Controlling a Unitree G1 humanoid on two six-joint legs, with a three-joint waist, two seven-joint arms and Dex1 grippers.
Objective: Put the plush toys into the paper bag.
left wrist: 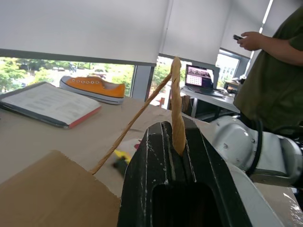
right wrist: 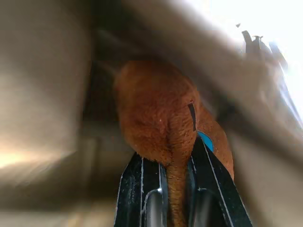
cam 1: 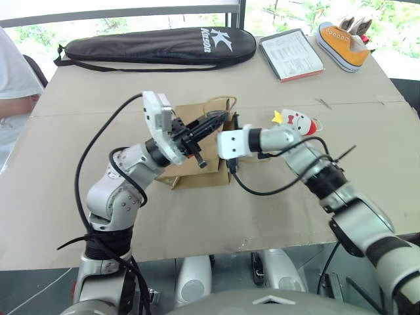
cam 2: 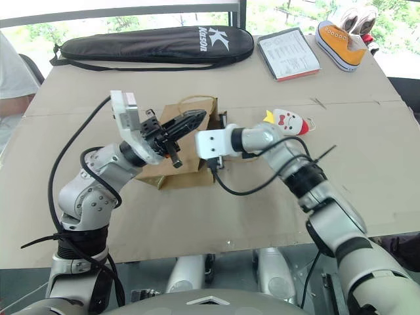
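The left gripper (left wrist: pixel 177 142) is pinched tight on one twisted handle (left wrist: pixel 176 101) of the paper bag (cam 1: pixel 197 141), holding it up off the table (cam 1: pixel 275 210). From the left wrist view the paper loop runs up between the two black fingers (left wrist: pixel 151 175) and curves back down to the bag's brown edge.

The right gripper (right wrist: pixel 177 165) reaches across from the right to the bag's mouth. Its jaws are narrow, clamped on the brown toy (right wrist: pixel 161 113): a strip of the brown plush is squeezed between the fingers (right wrist: pixel 137 184), with a bit of blue showing at one side. Brown paper surfaces surround the toy in that view, though it is too blurred to say how far inside the bag it sits.

The white toy (cam 1: pixel 296 123), with its yellow tuft and red end, lies on the table just right of the bag, behind the right forearm.

At the far edge of the table lie a black racket case (cam 1: pixel 157 44), a booklet (cam 1: pixel 290 54) and an orange sneaker (cam 1: pixel 342 44). A person (left wrist: pixel 270 75) stands beyond the table holding a phone.
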